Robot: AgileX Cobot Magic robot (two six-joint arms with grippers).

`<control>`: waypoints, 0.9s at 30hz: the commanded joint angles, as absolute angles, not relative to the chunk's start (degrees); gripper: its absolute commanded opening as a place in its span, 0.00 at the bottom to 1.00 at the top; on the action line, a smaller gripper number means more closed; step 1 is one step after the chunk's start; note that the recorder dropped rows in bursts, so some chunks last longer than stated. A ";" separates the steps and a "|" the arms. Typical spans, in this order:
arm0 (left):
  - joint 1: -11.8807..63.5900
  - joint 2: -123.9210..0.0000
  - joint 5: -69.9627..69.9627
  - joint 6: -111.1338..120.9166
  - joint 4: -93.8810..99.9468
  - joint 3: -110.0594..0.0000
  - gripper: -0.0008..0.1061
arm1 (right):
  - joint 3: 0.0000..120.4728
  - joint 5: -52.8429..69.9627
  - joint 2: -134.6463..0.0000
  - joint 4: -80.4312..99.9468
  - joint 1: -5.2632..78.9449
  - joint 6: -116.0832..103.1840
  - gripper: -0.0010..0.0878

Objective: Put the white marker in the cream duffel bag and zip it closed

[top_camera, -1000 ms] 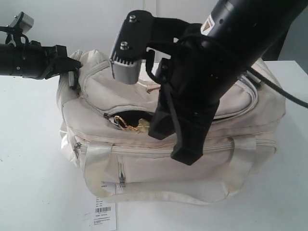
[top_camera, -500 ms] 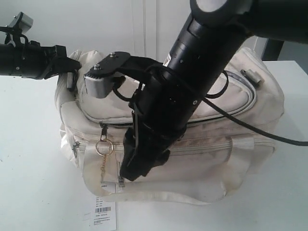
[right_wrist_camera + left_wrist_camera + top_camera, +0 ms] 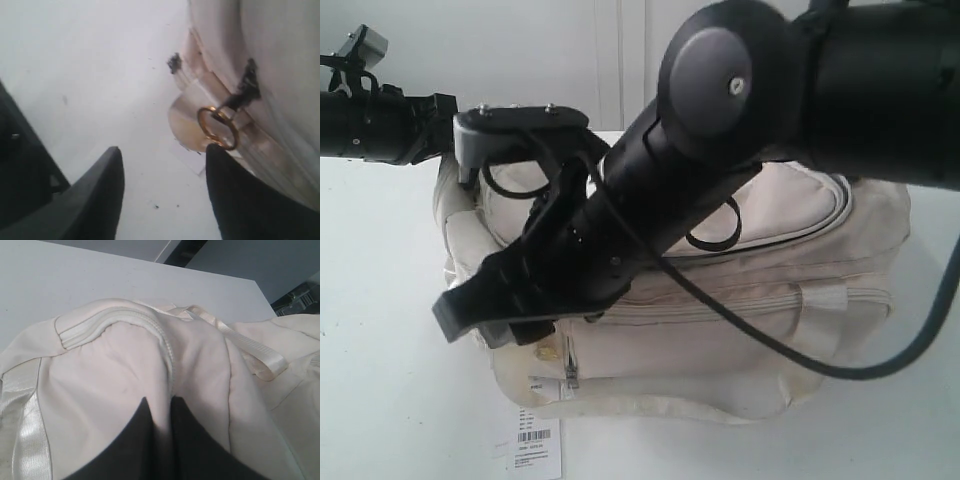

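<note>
White table (image 3: 380, 300): left claw (image 3: 160, 404) clamps cream duffel bag (image 3: 840, 260); right wrist view alone shows right claw (image 3: 163, 152) apart.

A bare white table (image 3: 380, 380) stands before a pale wall (image 3: 520, 50).

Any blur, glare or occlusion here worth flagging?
Exterior view: fairly sharp, but the right arm fills the foreground and hides much of the cream duffel bag. Right wrist view: soft and smeared; only the gold ring reads clearly. Left wrist view: evenly lit, left gripper dark and featureless.
</note>
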State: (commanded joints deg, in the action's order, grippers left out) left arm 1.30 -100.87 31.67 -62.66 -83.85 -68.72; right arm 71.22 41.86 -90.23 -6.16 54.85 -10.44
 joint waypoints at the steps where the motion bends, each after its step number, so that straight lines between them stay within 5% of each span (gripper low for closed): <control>1: 1.30 -100.87 31.67 -62.78 -83.85 -68.72 0.01 | 71.22 41.35 -90.10 -1.61 56.18 -14.43 0.51; 7: 1.30 -100.87 31.67 -62.77 -83.44 -68.72 0.01 | 71.22 38.33 -90.24 20.26 61.54 -35.71 0.53; 12: 1.30 -100.87 31.67 -62.77 -83.44 -68.72 0.01 | 71.22 32.46 -90.47 20.28 61.59 -43.54 0.65; 27: 1.30 -100.87 32.82 -62.77 -83.44 -68.72 0.01 | 71.22 35.57 -95.03 20.54 62.64 -45.29 0.65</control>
